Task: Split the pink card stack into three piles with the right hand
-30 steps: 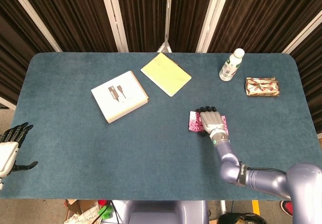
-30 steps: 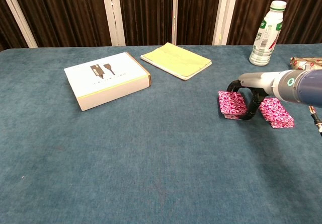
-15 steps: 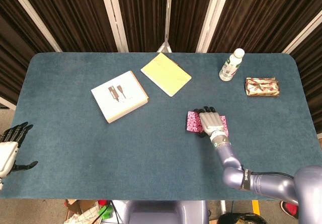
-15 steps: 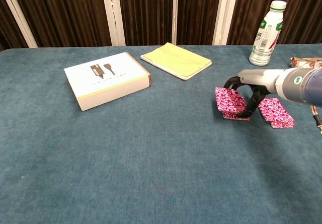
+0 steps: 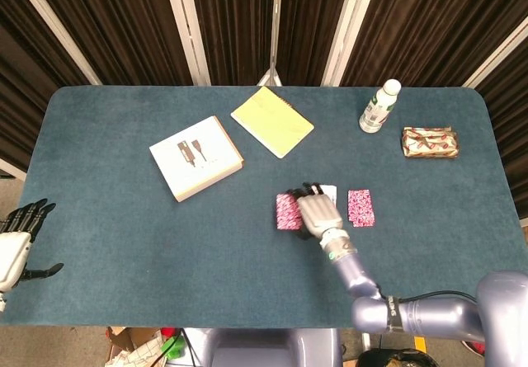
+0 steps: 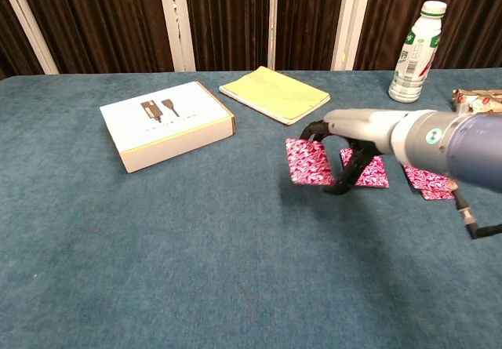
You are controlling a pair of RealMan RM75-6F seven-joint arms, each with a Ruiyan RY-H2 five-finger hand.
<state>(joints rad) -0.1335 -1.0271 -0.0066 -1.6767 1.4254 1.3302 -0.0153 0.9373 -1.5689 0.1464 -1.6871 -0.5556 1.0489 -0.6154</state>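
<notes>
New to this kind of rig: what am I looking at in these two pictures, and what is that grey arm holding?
It is a two-armed robot at a blue table. One picture looks down from its head, the other looks out from its chest. The right hand holds a packet of pink cards, lifted and tilted. Two pink piles lie on the cloth to its right: a middle pile and a far pile. The left hand hangs open over the table's edge. Also there: a white box, a yellow notepad, a bottle and a wrapped packet.
</notes>
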